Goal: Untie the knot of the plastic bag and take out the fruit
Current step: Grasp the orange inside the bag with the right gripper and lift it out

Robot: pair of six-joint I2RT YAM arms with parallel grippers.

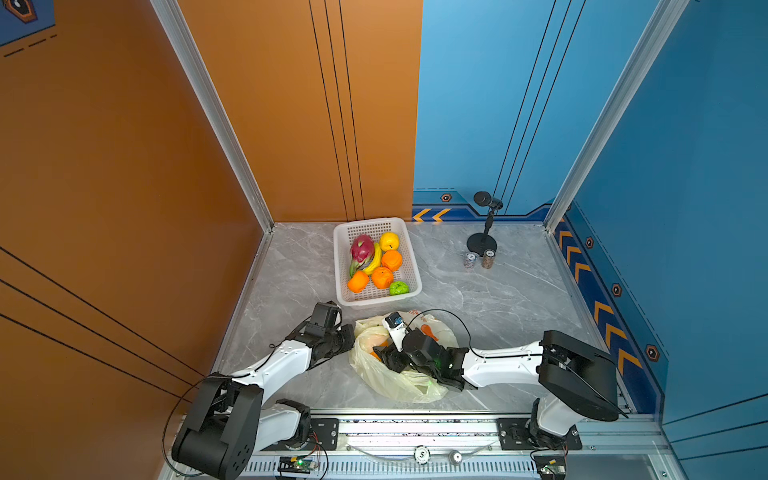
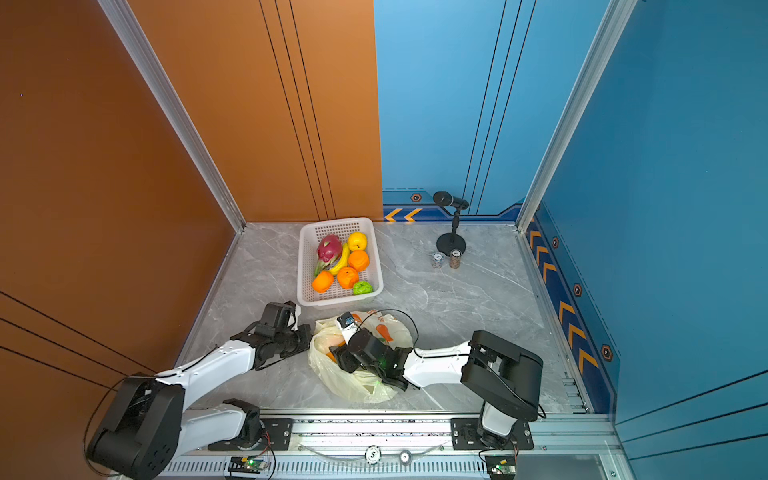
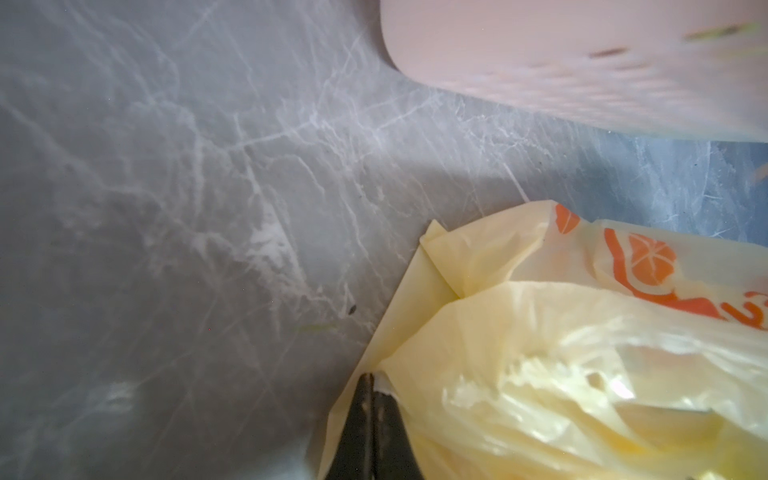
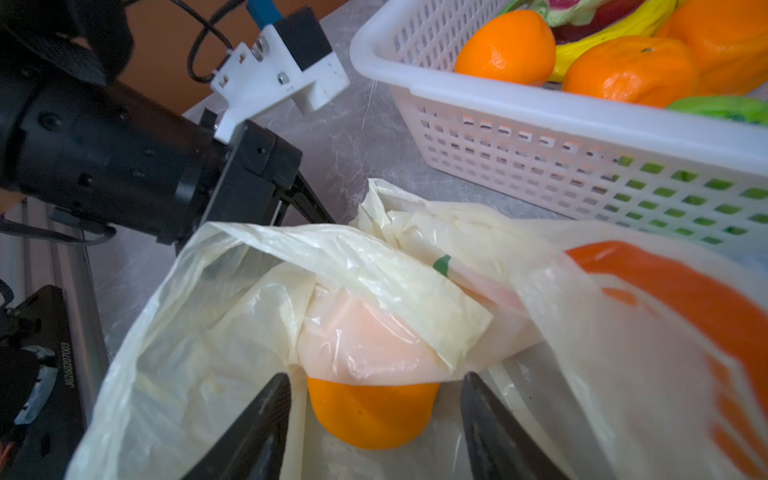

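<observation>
Yellow plastic bag point(image 1: 390, 382): mouth open, no knot visible
Left gripper point(image 3: 372, 395): clenched on bag edge
Right gripper point(image 4: 376, 378): spread around orange point(image 4: 370, 419) inside
Basket point(image 4: 498, 104): several fruit already in

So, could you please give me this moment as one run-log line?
left tool: shut on plastic bag edge | right tool: open, flanking orange inside bag

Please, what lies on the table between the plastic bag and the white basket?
Nothing lies there. Only a narrow strip of bare grey marble table separates the plastic bag from the white basket. The left wrist view shows this clearly.
</observation>
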